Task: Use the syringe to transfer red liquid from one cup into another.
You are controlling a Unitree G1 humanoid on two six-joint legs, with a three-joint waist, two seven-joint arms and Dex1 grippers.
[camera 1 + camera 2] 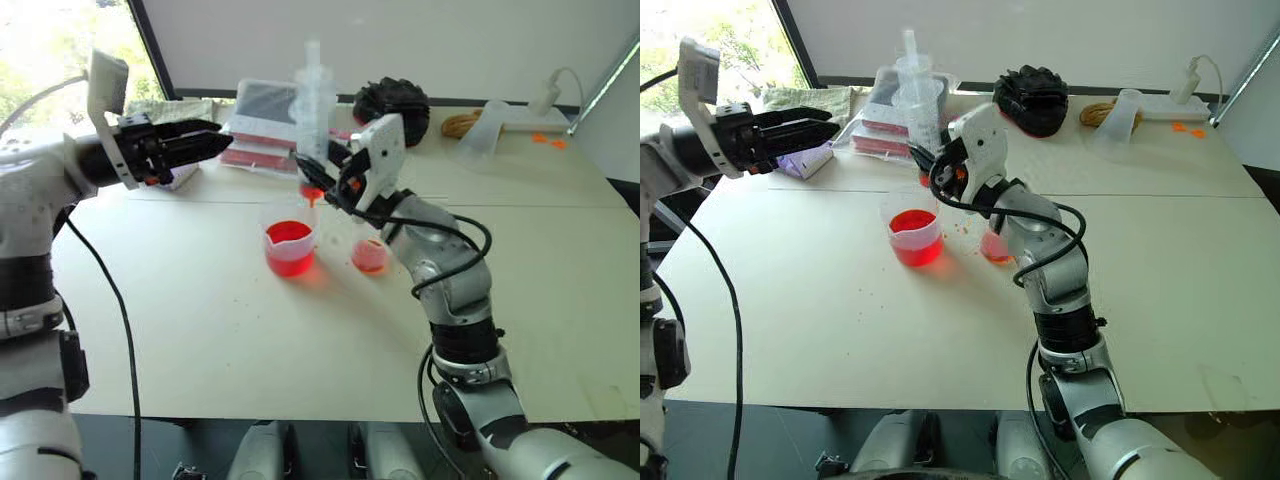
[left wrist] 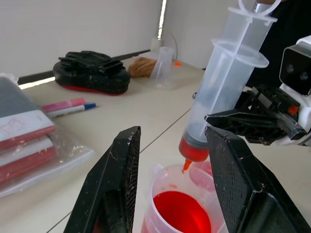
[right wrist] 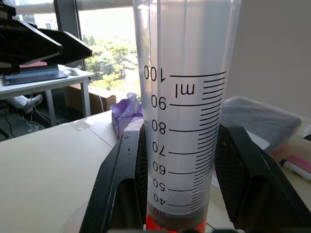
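The right gripper [image 1: 322,172] sits just above the centre of the left eye view, its two black fingers [image 3: 121,179] pinching the syringe [image 1: 315,110] by the lower barrel. The fingers are flat-faced wedges of matte plastic. The syringe stands upright, a wide tube of clear, slightly frosted plastic with a flanged collar and a plunger pushed most of the way in. Its black printed scale reads upside down in the right wrist view, from 30 up to 100, with "ml" beside the top mark. A shallow band of red liquid [image 2: 193,148] fills the bottom of the barrel, and the orange-red tip [image 2: 186,165] hangs above the larger beaker [image 1: 290,246], clear of its rim.

That beaker is clear plastic with a pouring lip, partly filled with bright red fluid, standing at the centre of the frame on the cream counter [image 1: 200,320]. The smaller, narrower cup [image 1: 368,255] stands just to its right, tinted pale pink, partly hidden by the right arm.

The left gripper [image 1: 200,145] hovers at the upper left, pointing toward the syringe, its cross-hatched black fingers [image 2: 116,184] spread apart and holding nothing.

Along the far edge of the counter lie a clear bag of flat red and grey packs [image 1: 262,125], a black pouch [image 1: 392,103], a coil of tan cord [image 1: 462,124] and an empty clear plastic cup [image 1: 487,125]. A pink marker [image 2: 60,104] lies beside the bag.
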